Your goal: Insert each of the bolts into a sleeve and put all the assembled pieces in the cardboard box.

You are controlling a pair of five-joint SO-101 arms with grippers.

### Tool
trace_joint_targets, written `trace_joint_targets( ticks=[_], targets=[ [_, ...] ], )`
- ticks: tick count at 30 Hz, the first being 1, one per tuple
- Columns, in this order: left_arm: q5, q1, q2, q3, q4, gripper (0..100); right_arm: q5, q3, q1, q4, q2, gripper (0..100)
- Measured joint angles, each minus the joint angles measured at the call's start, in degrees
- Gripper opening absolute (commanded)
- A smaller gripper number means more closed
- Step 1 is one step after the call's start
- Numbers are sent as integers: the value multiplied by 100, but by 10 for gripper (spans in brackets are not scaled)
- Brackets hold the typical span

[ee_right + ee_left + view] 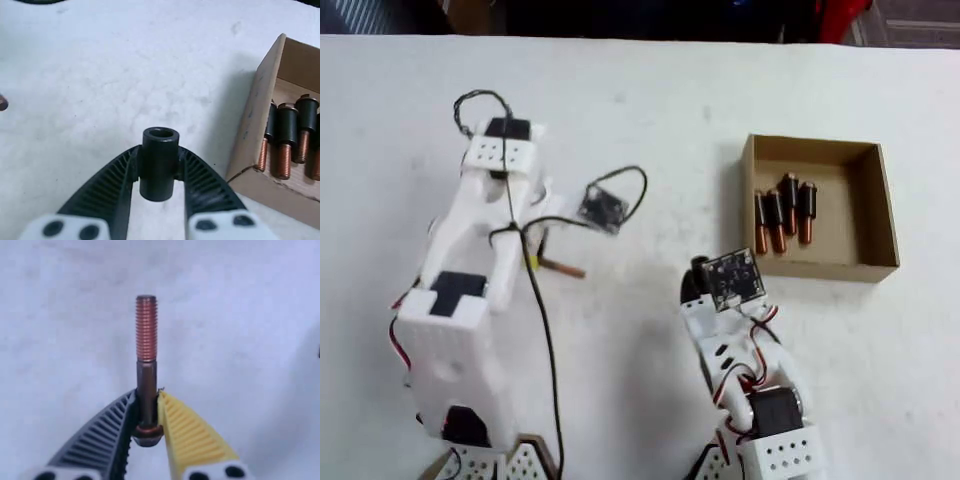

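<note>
My left gripper (147,396) is shut on a copper bolt (146,340), with the grey and yellow fingers clamping the shank just above the head and the threaded end pointing away. In the high view this bolt (565,268) sticks out from the left gripper (542,262) towards the right arm. My right gripper (159,152) is shut on a black sleeve (159,162), held upright with its bore open at the top. The cardboard box (252,120) stands close beside it. Several assembled pieces (782,215) lie inside the box (820,268).
The white table (650,100) stretches bare between the arms and towards the far edge. A black cable loops from the left arm to its camera module (603,207). The right arm's camera board (732,277) sits over its gripper. A copper tip (2,103) shows at the right wrist view's edge.
</note>
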Motion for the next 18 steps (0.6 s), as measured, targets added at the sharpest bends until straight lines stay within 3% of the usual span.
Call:
trace_joint_targets(
  ticks=[9, 18],
  targets=[
    [-1802, 0, -79, 404, -237, 23, 0, 0, 0, 0, 0, 18],
    [-2752, 9, 53, 404, -1099, 21, 0, 0, 0, 0, 0, 18]
  ],
)
